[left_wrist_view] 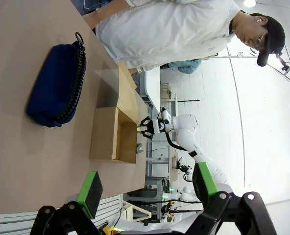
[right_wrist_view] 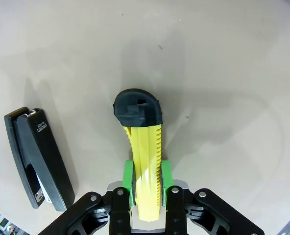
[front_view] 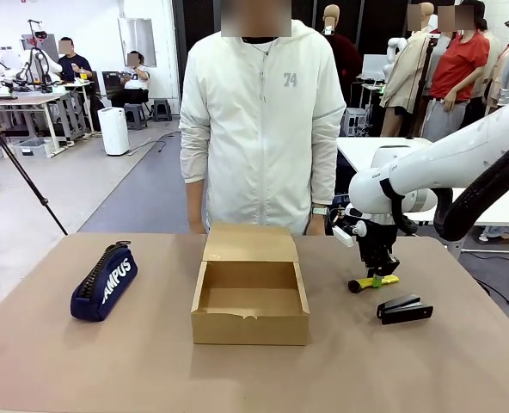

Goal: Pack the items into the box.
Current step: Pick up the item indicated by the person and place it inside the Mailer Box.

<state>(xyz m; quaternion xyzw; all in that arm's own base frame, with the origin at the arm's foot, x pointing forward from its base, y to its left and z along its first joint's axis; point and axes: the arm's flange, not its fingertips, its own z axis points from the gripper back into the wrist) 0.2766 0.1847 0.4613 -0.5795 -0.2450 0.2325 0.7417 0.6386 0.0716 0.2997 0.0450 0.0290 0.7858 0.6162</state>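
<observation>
The navy zippered pouch (front_view: 104,282) with white lettering lies on the table's left; the left wrist view has it (left_wrist_view: 54,88) far ahead of my open left gripper (left_wrist_view: 147,188), which holds nothing. The open cardboard box (front_view: 250,297) sits mid-table with its flap lid standing at the back. Right of it, my right gripper (front_view: 379,271) points down, shut on a yellow ridged tool with a black end (front_view: 373,282). In the right wrist view the green pads (right_wrist_view: 128,172) clamp that yellow tool (right_wrist_view: 144,147) just over the table. The black stapler (front_view: 404,309) lies free beside it, and the right wrist view shows this stapler (right_wrist_view: 35,156) too.
A person in a white jacket (front_view: 263,120) stands at the far edge behind the box. The brown tabletop (front_view: 82,361) has free room in front of the box and between pouch and box.
</observation>
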